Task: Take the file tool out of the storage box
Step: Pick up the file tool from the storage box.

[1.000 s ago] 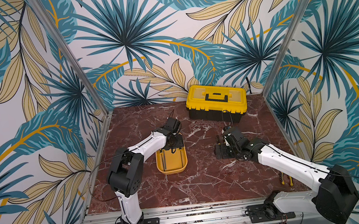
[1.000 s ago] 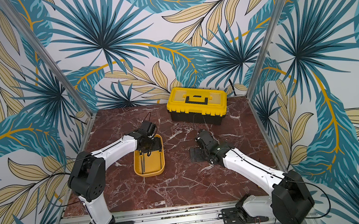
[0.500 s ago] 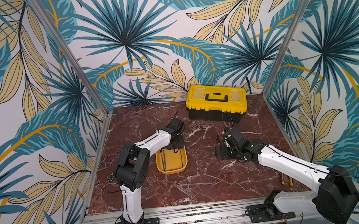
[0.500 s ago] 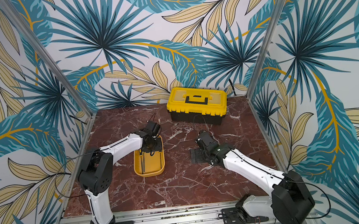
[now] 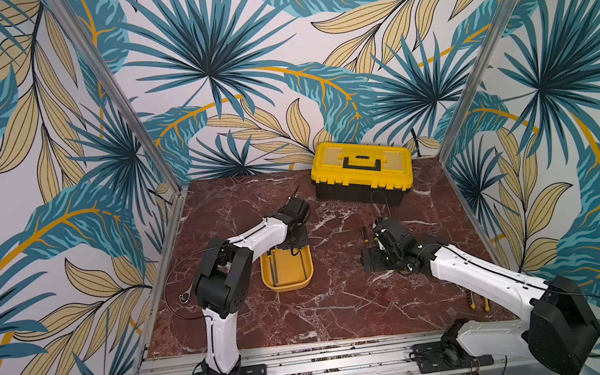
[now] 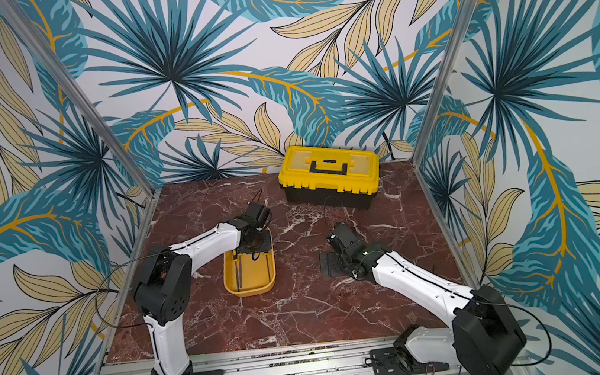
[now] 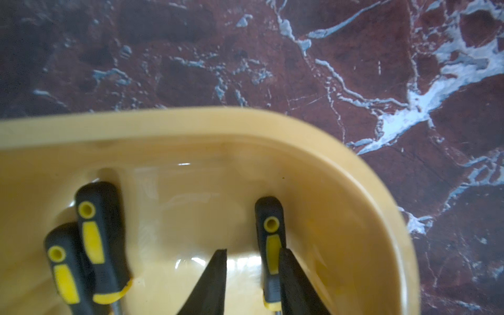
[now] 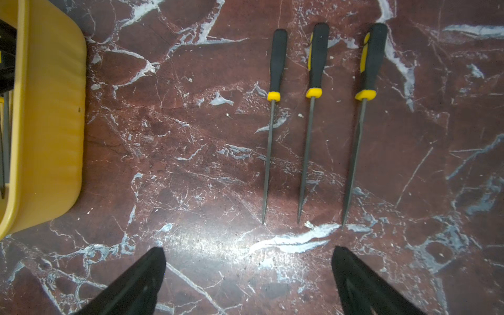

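File: black handle with a yellow inlay and yellow collar. It lies in the box, handle end near the rounded end wall, apart from two more files that lie side by side.

Box: shallow yellow tray on the table, by the left arm, well apart from the toolbox.

Left gripper: jaws part-closed astride the file's handle. One finger overlaps it and the other shows a gap, so it is not yet clamped.

Right gripper: spread wide, holding nothing, above the table near three files laid in a row.

Change over one second: the left elbow has swung inward and the wrist sits further over the box's far end. The right arm is unchanged.
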